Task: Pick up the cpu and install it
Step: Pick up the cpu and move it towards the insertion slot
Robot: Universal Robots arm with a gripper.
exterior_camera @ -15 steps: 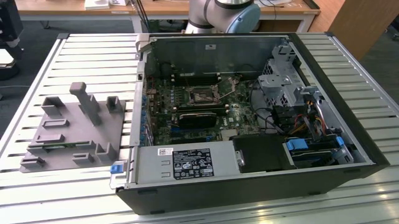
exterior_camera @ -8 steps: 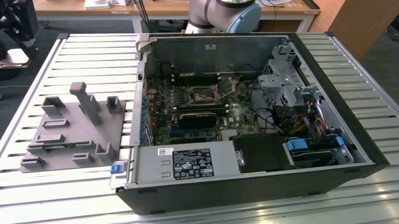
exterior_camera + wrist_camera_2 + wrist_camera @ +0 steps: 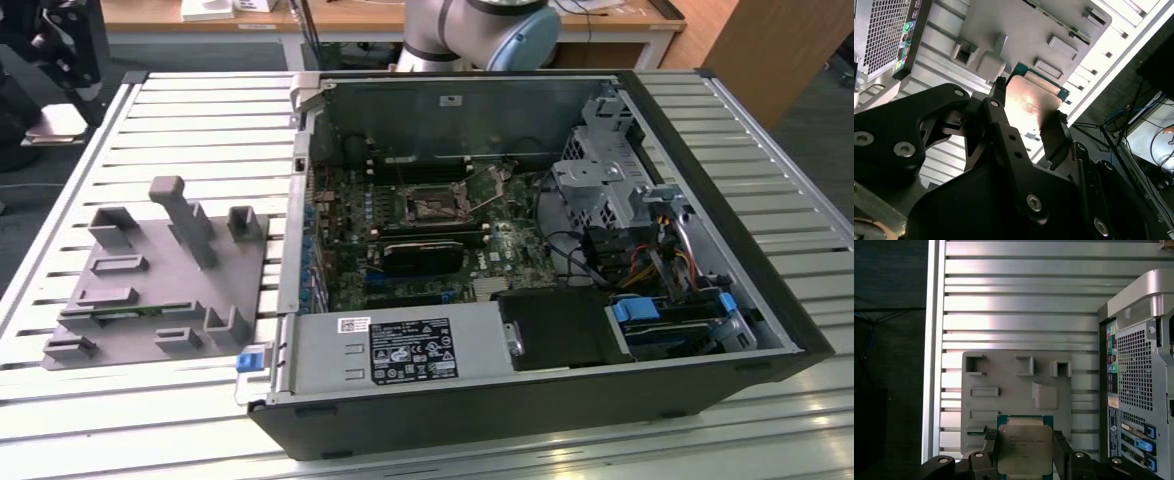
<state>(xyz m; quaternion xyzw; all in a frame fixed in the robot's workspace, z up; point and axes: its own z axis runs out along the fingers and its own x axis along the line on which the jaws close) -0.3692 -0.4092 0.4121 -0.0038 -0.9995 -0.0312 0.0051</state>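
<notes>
The cpu (image 3: 1024,447) is a flat square chip with a shiny metal top and a green rim. My gripper (image 3: 1024,437) is shut on it, one black finger (image 3: 989,447) on each of two opposite edges. In the second wrist view the cpu (image 3: 1034,100) sits the same way in my gripper (image 3: 1030,98), its top reflecting light. It is held in the air, with the grey pegged tray (image 3: 1004,372) lying behind it on the slatted table. The black socket frame (image 3: 434,207) sits on the motherboard inside the open computer case (image 3: 534,400).
The grey tray (image 3: 147,290) with upright pegs lies at the exterior view's left, beside the case. The case's rear panel (image 3: 1134,390) stands next to the tray. The arm's base (image 3: 481,30) rises behind the case. The slatted table's edge (image 3: 934,365) drops off beyond the tray.
</notes>
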